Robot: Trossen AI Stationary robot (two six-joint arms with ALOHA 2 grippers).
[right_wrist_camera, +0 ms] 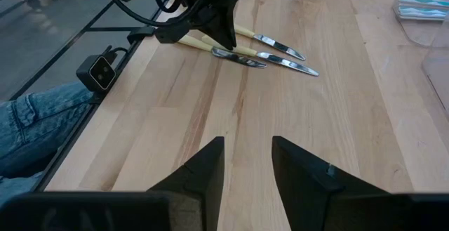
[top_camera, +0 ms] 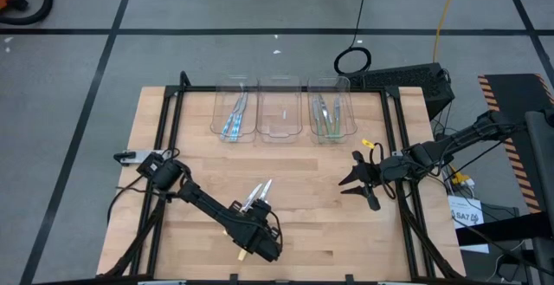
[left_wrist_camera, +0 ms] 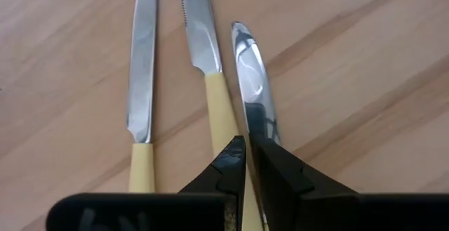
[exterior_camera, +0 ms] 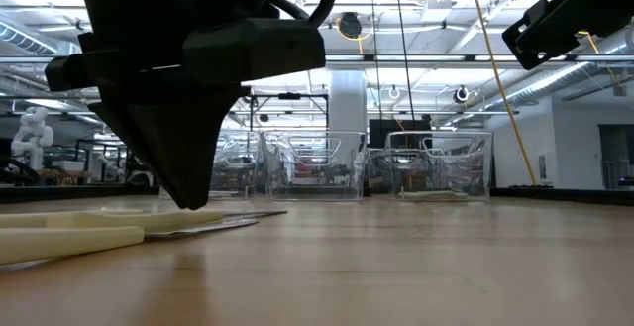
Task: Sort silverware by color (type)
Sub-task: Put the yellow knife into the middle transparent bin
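Yellow-handled knife (left_wrist_camera: 247, 83) is just below the left gripper (left_wrist_camera: 246, 162) jaws; right gripper (right_wrist_camera: 248, 162) jaws gape empty.

overhead, table-level and two close wrist cameras all share the wooden table (top_camera: 303, 190)

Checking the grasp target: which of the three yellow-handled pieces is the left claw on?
The left claw hovers at the knife on one outer side; the other two knives lie free beside it.

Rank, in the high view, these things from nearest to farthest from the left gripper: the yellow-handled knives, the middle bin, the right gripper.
1. yellow-handled knives, at the left gripper.
2. right gripper, toward the table's right side.
3. middle bin, at the far edge.
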